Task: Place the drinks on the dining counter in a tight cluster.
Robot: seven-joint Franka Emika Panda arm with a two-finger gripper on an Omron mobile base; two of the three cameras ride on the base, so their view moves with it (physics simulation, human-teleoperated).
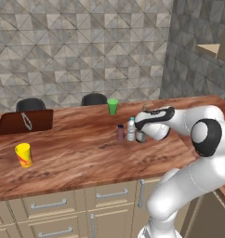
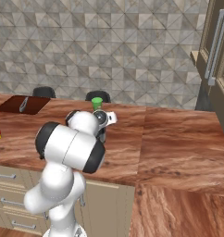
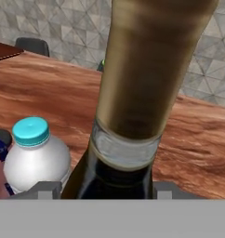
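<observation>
Fingers (image 3: 105,189) clamp a glossy slim-necked wine bottle (image 3: 147,83) beside rounded water bottle (image 3: 36,160)

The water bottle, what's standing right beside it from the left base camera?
Close to the right of the water bottle is the gripper, closed around the wine bottle. The arm covers most of that bottle there, but its base shows below the gripper.

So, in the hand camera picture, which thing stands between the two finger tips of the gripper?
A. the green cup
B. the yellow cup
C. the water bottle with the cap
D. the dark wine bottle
D: the hand view shows the wine bottle rising close between the gripper finger tips, while the capped water bottle stands apart beside it on the dining counter.
</observation>
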